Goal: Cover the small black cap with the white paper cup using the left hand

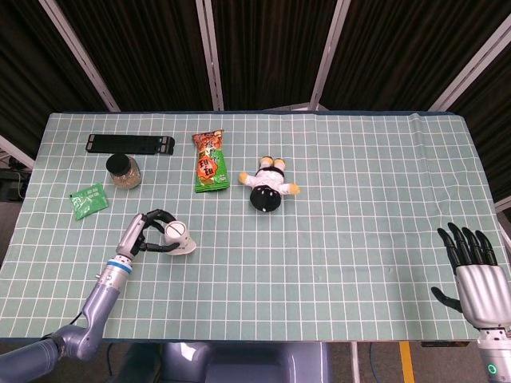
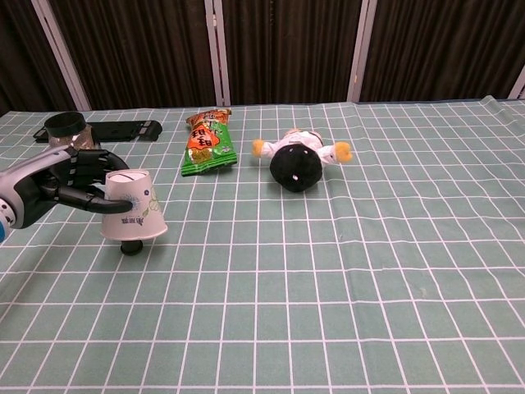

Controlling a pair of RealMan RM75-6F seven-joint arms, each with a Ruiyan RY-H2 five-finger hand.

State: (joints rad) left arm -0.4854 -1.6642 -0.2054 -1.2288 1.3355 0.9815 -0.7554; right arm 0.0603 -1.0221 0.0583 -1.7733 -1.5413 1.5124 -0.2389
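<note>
My left hand (image 1: 147, 234) (image 2: 67, 178) grips the white paper cup (image 1: 179, 238) (image 2: 131, 205), held upside down with its mouth facing the table. The cup sits low over the small black cap (image 2: 130, 247), whose lower edge still peeks out under the cup's rim in the chest view. In the head view the cup hides the cap. My right hand (image 1: 473, 271) rests open near the table's front right corner, far from both, with nothing in it.
A jar (image 1: 123, 170) (image 2: 66, 128), a green packet (image 1: 88, 200) and a black bar (image 1: 130, 144) lie behind the left hand. A snack bag (image 1: 210, 161) (image 2: 207, 141) and a plush doll (image 1: 270, 183) (image 2: 299, 160) lie mid-table.
</note>
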